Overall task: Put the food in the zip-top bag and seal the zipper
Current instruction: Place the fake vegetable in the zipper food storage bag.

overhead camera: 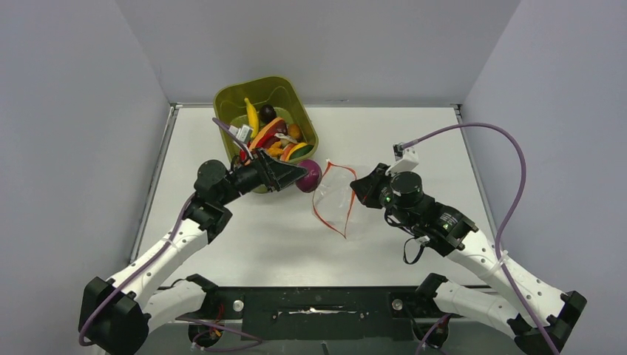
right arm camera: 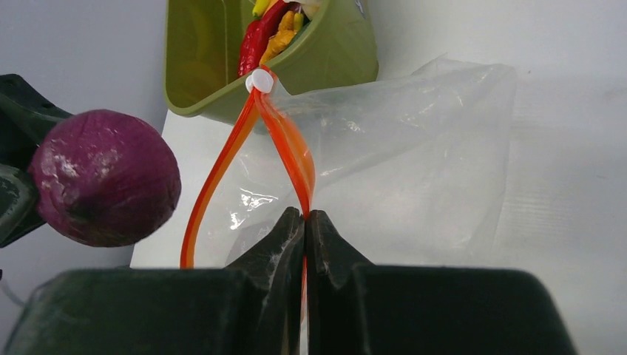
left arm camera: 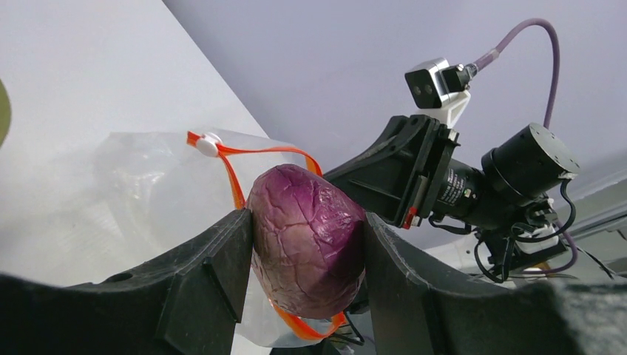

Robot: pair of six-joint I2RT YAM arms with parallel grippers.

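Note:
A purple round piece of food (left arm camera: 307, 240) is clamped between the fingers of my left gripper (overhead camera: 303, 176), in the air just left of the zip-top bag's mouth. The clear zip-top bag (overhead camera: 339, 198) hangs from my right gripper, and its red-orange zipper (right arm camera: 214, 177) bows apart into a loop, so the mouth gapes. My right gripper (right arm camera: 304, 216) is shut on one side of that strip and holds it up. A white slider (right arm camera: 260, 80) sits at the strip's far end. More food (overhead camera: 272, 133), including a yellow banana and red peppers, lies in the bin.
The olive-green bin (overhead camera: 222, 100) stands at the back of the table, just behind my left gripper and close to the bag's far corner. Grey walls close in the table on the left, right and back.

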